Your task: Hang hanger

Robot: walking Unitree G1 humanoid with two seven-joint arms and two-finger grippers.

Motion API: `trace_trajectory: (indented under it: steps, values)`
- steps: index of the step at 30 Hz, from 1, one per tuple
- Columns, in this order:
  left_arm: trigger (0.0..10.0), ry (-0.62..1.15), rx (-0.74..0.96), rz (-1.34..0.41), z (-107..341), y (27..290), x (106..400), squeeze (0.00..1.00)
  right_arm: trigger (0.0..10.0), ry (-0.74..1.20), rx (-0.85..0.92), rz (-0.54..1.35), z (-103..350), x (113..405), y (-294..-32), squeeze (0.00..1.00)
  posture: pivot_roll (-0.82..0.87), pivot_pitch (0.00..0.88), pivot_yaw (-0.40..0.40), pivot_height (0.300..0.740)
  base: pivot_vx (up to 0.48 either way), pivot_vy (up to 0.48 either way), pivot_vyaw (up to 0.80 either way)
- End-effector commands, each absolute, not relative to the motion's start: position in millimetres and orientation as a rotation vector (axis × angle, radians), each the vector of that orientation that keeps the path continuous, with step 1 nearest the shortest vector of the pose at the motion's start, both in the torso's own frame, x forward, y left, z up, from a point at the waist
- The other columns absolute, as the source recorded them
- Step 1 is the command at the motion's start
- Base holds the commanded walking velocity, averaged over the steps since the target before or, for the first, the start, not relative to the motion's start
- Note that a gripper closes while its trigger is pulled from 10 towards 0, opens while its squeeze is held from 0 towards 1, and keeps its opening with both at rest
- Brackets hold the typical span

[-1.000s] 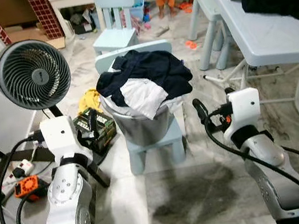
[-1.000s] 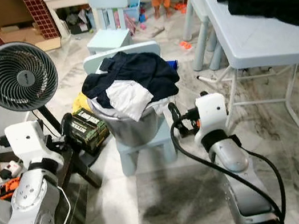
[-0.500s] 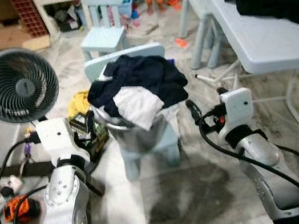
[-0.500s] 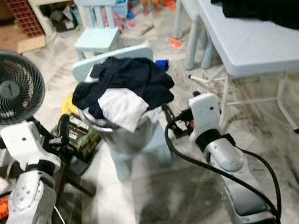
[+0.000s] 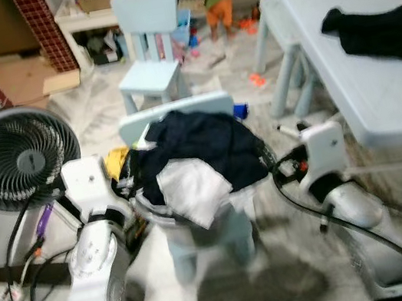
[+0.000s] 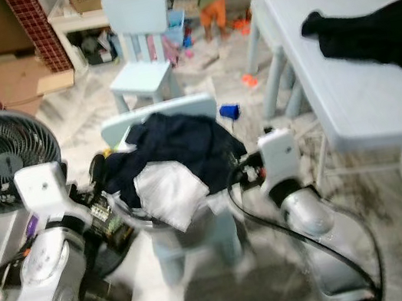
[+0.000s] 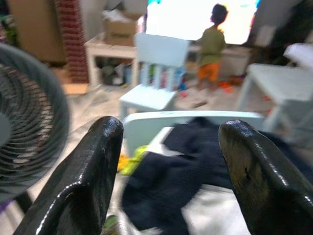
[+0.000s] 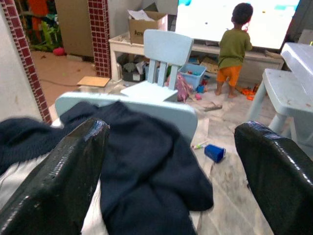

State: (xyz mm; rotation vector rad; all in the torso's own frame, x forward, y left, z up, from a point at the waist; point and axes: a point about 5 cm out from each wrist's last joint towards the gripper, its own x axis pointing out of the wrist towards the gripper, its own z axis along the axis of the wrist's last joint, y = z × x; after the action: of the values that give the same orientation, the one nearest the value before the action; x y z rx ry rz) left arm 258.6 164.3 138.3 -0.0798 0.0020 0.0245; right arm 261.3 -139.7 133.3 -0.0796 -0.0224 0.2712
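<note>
Both tools, left tool (image 7: 168, 171) and right tool (image 8: 171, 181), gape empty beside the heaped laundry basket (image 5: 197, 174); steadying first seems wise, no hanger visible.

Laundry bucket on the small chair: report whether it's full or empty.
Full. Dark clothes and a white garment heap above the bucket rim, spilling over its front.

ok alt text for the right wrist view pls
The open right gripper frames a heap of dark clothes piled against a pale blue chair back. Beyond stand a second small chair, a blue cup on the floor, and a person facing away.
</note>
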Motion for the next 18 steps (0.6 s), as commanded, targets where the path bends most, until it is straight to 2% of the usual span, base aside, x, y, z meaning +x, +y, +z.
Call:
trace_trajectory:
  steps: [1,6,10,17,18]
  values:
    - [10.0,-0.002,-0.082,0.037,140.6,161.5,262.0,0.0,10.0,-0.031,-0.098,0.247,135.7,262.8,-147.7,0.0,0.01,0.07,0.023,0.74,0.0,0.0,0.0]
    - [10.0,0.007,-0.061,0.09,139.5,173.1,265.7,0.0,10.0,-0.038,-0.097,0.241,135.7,267.5,-146.0,0.0,0.02,0.049,0.032,0.74,0.0,0.0,0.0]
    - [10.0,0.081,-0.061,0.171,124.4,187.0,262.7,0.0,10.0,-0.036,-0.089,0.229,131.3,267.9,-144.6,0.0,0.03,0.029,0.026,0.74,0.0,0.0,0.0]
    - [10.0,0.166,-0.053,0.246,104.0,203.2,252.0,0.0,10.0,-0.039,-0.096,0.24,135.0,269.1,-142.9,0.0,0.02,0.036,0.013,0.74,0.0,0.0,0.0]
    - [10.0,0.21,-0.054,0.266,92.3,211.6,246.8,0.0,10.0,-0.033,-0.109,0.248,135.3,270.3,-145.8,0.0,0.02,0.055,0.01,0.74,0.0,0.0,0.0]
